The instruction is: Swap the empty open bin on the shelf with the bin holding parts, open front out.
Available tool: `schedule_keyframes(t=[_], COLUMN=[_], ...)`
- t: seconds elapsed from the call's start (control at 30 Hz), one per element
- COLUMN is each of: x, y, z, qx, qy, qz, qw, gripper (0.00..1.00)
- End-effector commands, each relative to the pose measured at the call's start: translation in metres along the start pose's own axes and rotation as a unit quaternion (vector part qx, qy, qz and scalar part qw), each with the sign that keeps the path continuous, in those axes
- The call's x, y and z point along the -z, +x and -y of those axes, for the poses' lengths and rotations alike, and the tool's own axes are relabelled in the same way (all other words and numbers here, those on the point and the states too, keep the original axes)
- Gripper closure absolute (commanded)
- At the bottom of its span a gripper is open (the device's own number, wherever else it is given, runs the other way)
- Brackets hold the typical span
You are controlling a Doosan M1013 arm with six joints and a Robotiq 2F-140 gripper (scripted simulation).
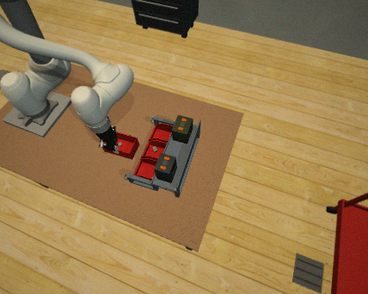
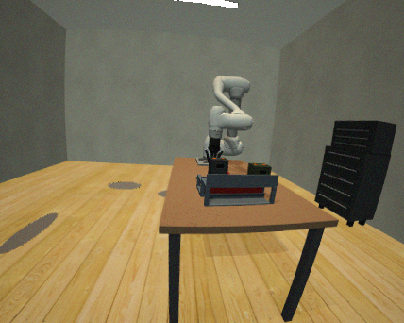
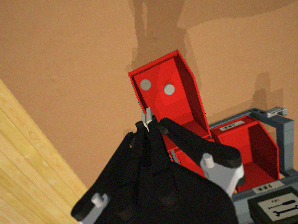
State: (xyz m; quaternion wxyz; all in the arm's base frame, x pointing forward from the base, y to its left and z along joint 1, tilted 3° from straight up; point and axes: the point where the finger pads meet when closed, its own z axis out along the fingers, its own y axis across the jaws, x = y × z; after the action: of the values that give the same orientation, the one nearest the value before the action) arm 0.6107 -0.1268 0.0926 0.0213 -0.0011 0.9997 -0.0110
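My gripper (image 1: 110, 148) (image 2: 214, 156) (image 3: 148, 114) points down, shut on a side wall of a red open bin (image 1: 128, 148) (image 3: 172, 107). Two round grey parts (image 3: 145, 84) (image 3: 169, 89) lie in this bin. It is just in front of the shelf's open side; its height above the table is hard to tell. The grey shelf (image 1: 183, 161) (image 2: 242, 180) (image 3: 286, 142) holds three red bins side by side, a far one (image 1: 161, 132), a middle one (image 1: 149, 151) and a near one (image 1: 145, 169). A small grey thing (image 1: 155, 149) shows in the middle one.
A dark box (image 1: 165, 168) (image 2: 218, 165) and an olive box (image 1: 182, 129) (image 2: 259, 168) stand on the shelf's low upper board. The shelf stands on the brown table (image 1: 95, 176) (image 2: 251, 218). A black drawer cabinet (image 1: 166, 15) (image 2: 352, 170) and a red frame (image 1: 359, 249) stand off the table.
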Motion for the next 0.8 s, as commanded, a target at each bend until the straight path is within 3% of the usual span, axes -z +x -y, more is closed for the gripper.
schedule_keyframes(t=[0.0, 0.77], x=[-0.0024, -0.0056], y=[0.0013, 0.0034], z=[0.0008, 0.0006], qx=[-0.002, -0.002], qy=[-0.002, -0.002], qz=[0.000, 0.000], qw=[1.000, 1.000], gripper=[0.90, 0.90])
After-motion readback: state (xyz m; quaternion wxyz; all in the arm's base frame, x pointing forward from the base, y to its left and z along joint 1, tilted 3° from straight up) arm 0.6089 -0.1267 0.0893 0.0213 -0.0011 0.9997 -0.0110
